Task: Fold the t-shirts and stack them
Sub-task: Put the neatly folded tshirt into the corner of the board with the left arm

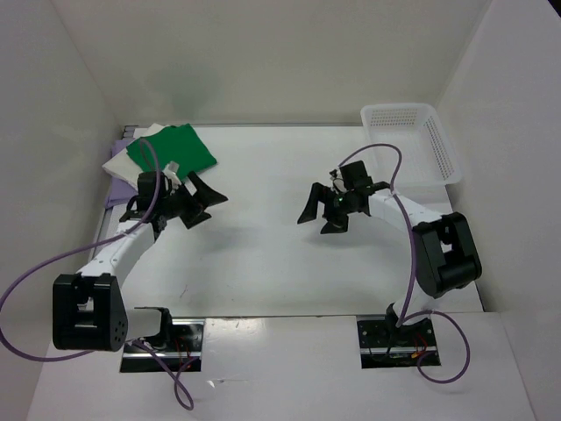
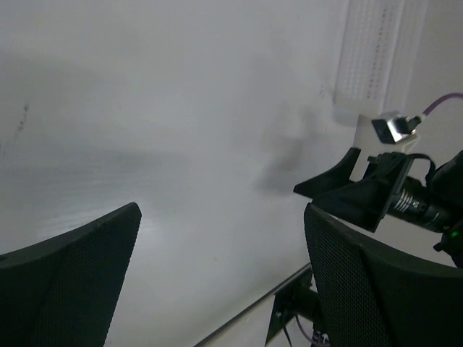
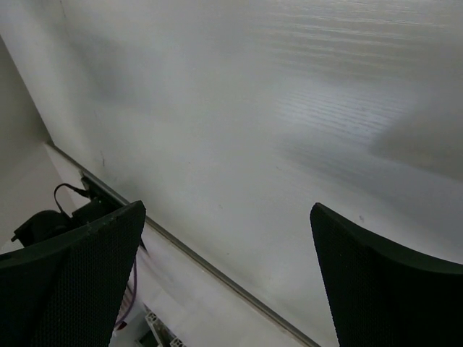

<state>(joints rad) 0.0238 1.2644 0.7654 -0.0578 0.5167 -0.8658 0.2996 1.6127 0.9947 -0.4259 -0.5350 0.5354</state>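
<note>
The white plastic mesh basket (image 1: pixel 438 145) stands at the far right corner of the worktop (image 1: pixel 263 263), and inside it only its own white floor and perforated walls show. The three t-shirts lie well apart from it, folded and stacked at the far left corner. The green t-shirt (image 1: pixel 171 149) is on top. The cream white t-shirt (image 1: pixel 117 164) sticks out beneath it on the left. The lavender t-shirt (image 1: pixel 114 191) is at the bottom, and only its edge shows.

The left pincer (image 1: pixel 202 203) hovers just beside the near edge of the stack, with its jaws spread wide and nothing between them. The left wrist view shows only bare worktop between its fingers (image 2: pixel 72 282).

The right pincer (image 1: pixel 323 213) hangs over the middle of the worktop, between the stack and the basket. Its jaws are also fully apart and grip nothing, and its fingers (image 3: pixel 376 282) frame bare white surface. The two pincers point toward each other across an open stretch of worktop.
</note>
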